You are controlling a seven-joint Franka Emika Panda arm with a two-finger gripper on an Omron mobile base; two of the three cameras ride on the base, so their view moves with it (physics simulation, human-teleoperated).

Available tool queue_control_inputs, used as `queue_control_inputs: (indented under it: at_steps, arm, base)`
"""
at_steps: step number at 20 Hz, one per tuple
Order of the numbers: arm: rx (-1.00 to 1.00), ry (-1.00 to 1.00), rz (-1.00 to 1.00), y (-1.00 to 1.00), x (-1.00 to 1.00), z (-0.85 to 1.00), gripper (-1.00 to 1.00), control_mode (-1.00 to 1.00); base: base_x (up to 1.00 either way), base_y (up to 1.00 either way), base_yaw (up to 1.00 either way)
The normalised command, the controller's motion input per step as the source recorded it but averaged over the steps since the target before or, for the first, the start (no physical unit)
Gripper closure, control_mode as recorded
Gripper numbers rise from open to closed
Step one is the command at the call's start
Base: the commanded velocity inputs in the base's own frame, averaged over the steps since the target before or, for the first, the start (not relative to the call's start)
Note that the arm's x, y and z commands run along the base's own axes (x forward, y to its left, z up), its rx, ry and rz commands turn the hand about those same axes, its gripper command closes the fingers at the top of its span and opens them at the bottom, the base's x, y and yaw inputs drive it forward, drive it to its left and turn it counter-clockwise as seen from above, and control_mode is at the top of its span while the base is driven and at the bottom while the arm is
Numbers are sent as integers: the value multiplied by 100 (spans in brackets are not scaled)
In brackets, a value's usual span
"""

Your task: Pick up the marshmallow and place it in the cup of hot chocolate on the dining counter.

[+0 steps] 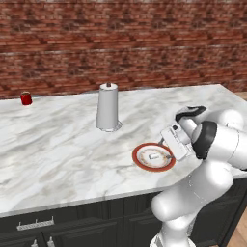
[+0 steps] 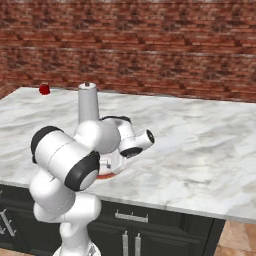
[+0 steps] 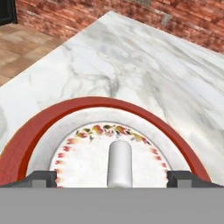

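Marshmallow [image 3: 120, 164] on plate [image 3: 39, 127], near end cut off, between fingers [image 3: 41, 178]

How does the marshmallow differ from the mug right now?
The marshmallow is white; the red mug is red. The marshmallow lies on its side on the red-rimmed plate near the counter's front edge, right under the gripper; the mug stands upright on the dining counter, far back left by the brick wall. Both are small.

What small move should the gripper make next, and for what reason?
Probably lower a little and close. In the hand view the marshmallow lies on the plate between the two open fingertips, not yet gripped; the gripper looks centred over it.
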Motion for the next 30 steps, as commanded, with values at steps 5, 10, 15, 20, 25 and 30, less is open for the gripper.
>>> queue_control_inputs:
  at_steps: [5, 10, 15, 20, 25, 30]
  arm:
    - [6, 2, 0, 0, 2, -5, -100, -100]
    - [2, 5, 0, 0, 0, -4, -100, -100]
    - [0, 1, 0, 0, 0, -7, -100, -100]
    - [0, 2, 0, 9, 0, -4, -100, -100]
    - [0, 0, 0, 22, 0, -9, -100, -100]
    - [0, 0, 0, 15, 0, -11, -100, -100]
  base:
    - [0, 0, 0]
    - [0, 0, 0]
    - [0, 0, 0]
    - [0, 0, 0]
    - [0, 0, 0]
    - [0, 0, 0]
